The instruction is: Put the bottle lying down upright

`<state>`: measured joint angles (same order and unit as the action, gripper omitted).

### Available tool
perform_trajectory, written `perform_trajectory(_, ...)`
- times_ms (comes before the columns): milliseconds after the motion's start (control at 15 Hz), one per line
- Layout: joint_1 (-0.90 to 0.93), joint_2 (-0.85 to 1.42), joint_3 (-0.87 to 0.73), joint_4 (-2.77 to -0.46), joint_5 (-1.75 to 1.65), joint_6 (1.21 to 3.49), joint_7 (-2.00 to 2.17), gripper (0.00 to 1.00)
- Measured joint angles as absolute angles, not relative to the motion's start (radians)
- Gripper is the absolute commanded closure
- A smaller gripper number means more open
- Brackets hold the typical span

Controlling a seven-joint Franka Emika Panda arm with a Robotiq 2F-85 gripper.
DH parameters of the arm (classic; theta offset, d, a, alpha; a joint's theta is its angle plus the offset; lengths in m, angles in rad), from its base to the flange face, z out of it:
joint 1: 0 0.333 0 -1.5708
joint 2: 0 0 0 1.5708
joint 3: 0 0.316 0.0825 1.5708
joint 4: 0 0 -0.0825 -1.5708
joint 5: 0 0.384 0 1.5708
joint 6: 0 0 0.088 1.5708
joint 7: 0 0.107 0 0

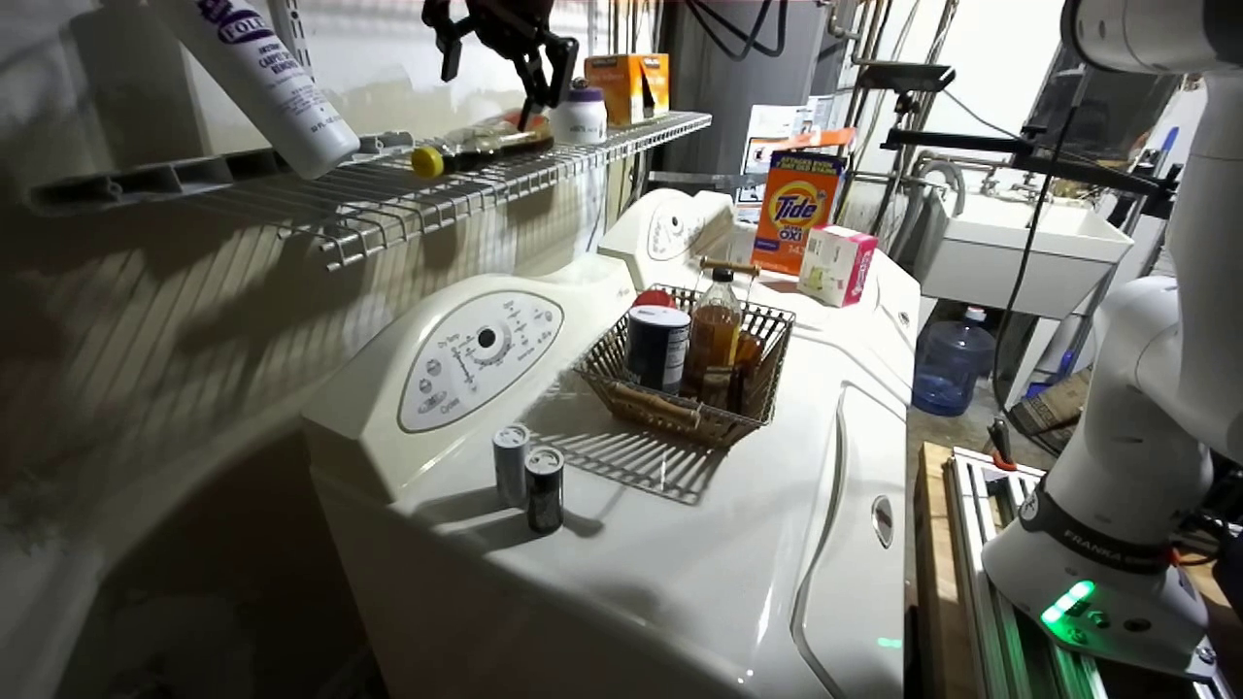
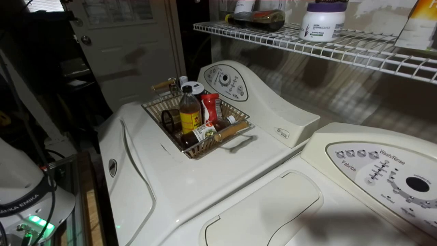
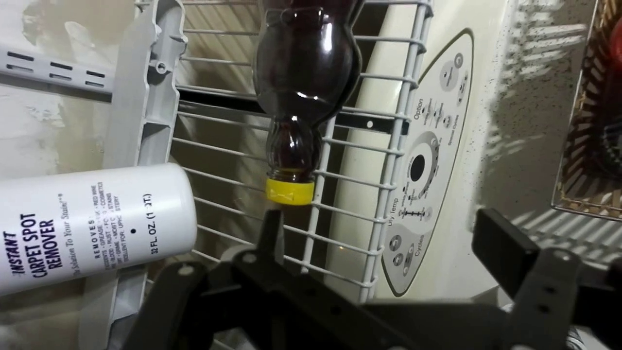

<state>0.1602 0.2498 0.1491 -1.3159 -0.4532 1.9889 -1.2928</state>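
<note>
The bottle point(image 1: 495, 150) lies on its side on the white wire shelf point(image 1: 427, 209). It has a yellow cap and dark brown contents, and its clear side shows above the liquid. It also lies on the shelf in an exterior view point(image 2: 264, 19). In the wrist view the bottle point(image 3: 306, 63) runs down from the top edge with its cap towards me; its base is out of view. My gripper point(image 1: 500, 83) is above the bottle's body. In the wrist view my gripper point(image 3: 379, 228) is open and empty, with one fingertip just below the cap in the picture.
A large white carpet-remover bottle point(image 3: 97, 226) is near the cap, beside a grey plastic piece point(image 3: 141, 97). A white jar with purple lid point(image 1: 581, 116) and an orange box point(image 1: 626, 87) stand farther along the shelf. A basket point(image 1: 641, 393) of bottles sits on the dryer below.
</note>
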Motion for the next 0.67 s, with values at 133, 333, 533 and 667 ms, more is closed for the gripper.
perform_trajectory(133,0.162,0.291,0.148,-1.259,-0.455,1.951,-1.301,0.0)
perform_trajectory(333,0.164,0.352,0.145,-1.179,-0.455,1.918,-1.309,0.0)
perform_trajectory(533,0.168,0.407,0.142,-1.113,-0.455,1.915,-1.311,0.0)
perform_trajectory(667,0.174,0.438,0.136,-1.077,-0.455,1.915,-1.317,0.0)
